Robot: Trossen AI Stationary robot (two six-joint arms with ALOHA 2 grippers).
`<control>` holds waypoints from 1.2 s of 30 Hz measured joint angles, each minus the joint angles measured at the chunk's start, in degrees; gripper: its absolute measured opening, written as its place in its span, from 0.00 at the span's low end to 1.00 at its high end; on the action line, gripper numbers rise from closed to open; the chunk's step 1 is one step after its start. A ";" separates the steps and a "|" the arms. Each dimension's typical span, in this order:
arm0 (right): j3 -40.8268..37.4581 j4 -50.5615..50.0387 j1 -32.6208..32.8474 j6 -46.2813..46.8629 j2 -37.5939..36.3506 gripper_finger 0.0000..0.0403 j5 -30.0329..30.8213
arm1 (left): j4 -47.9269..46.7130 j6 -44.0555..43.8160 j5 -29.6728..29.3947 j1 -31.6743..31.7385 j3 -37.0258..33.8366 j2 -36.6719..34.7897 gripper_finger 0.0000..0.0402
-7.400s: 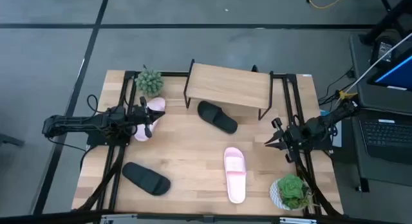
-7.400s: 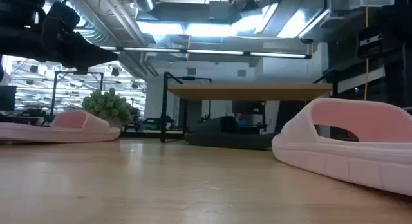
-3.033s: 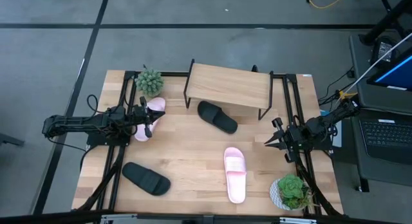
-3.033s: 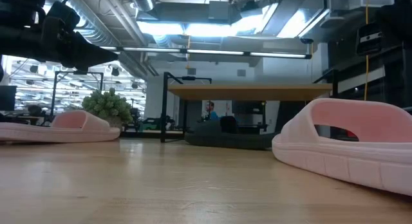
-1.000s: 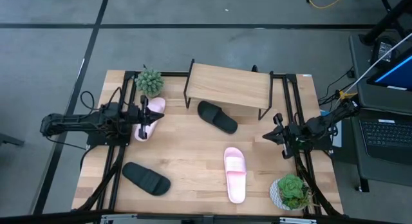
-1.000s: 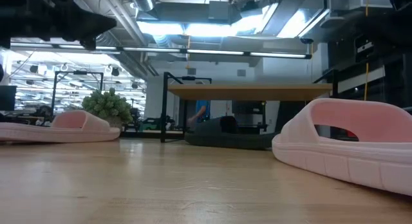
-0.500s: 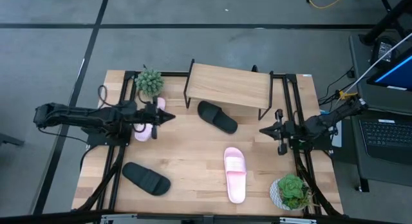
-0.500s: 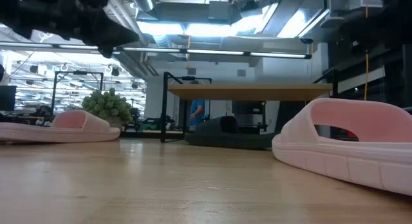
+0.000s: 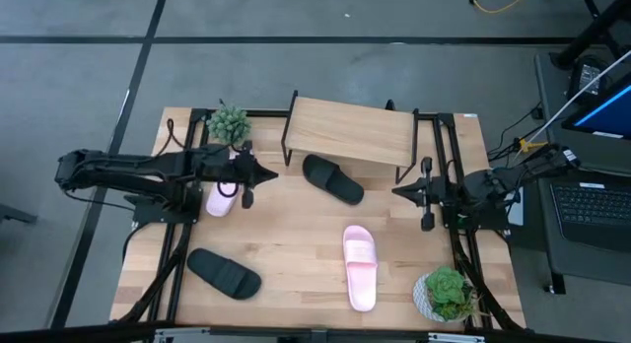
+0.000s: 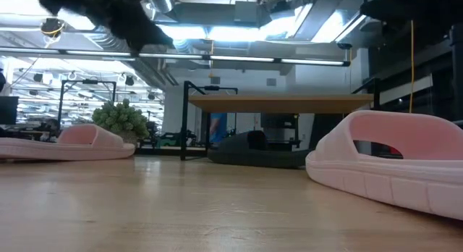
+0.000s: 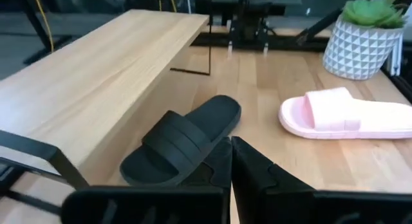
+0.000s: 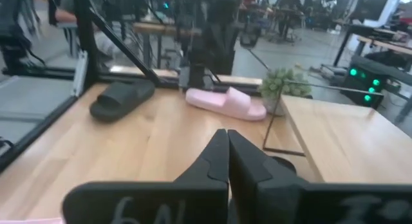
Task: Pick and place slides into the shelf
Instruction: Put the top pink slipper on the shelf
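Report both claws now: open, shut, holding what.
Left claw: shut, holding nothing.
Right claw: shut, holding nothing.

The high view looks straight down on the whole table (image 9: 296,235). The low view sits at tabletop height, close behind a pink slide (image 10: 383,165) — facing the shelf (image 10: 278,103). Each wrist view looks along the table; both show that shelf.

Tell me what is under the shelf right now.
One black slide lies partly under the shelf, its near end sticking out in front. The plank top hides the rest of the space below from above; the low view shows no other slide there.
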 joint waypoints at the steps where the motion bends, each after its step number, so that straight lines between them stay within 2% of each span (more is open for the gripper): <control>1: 0.24 -0.02 -0.36 -0.02 0.79 0.00 0.00 | -3.07 0.10 -0.04 0.00 2.02 0.21 0.00; 6: -0.18 -0.51 -1.55 1.56 3.97 0.04 -0.13 | -21.72 0.01 -2.68 -0.36 10.28 1.56 0.00; 10: -0.37 -0.49 -1.68 1.64 5.59 0.06 -0.17 | -30.69 -4.60 -5.11 -0.55 13.27 2.22 0.00; 18: -0.37 -0.44 -1.68 6.19 6.05 0.07 -0.11 | -35.65 -8.93 -5.12 -0.55 11.08 2.70 0.00; 22: -0.37 -0.52 -1.68 5.79 6.05 0.07 -0.11 | -35.74 -10.63 -5.26 -0.55 9.47 2.64 0.00; 28: -0.40 -0.52 -1.68 6.03 6.05 0.07 -0.09 | -35.60 -12.25 -9.32 -0.55 9.29 2.64 0.00; 36: -0.40 -0.52 -1.68 5.95 6.05 0.07 -0.04 | -35.64 -15.05 -9.44 -0.55 9.29 2.64 0.00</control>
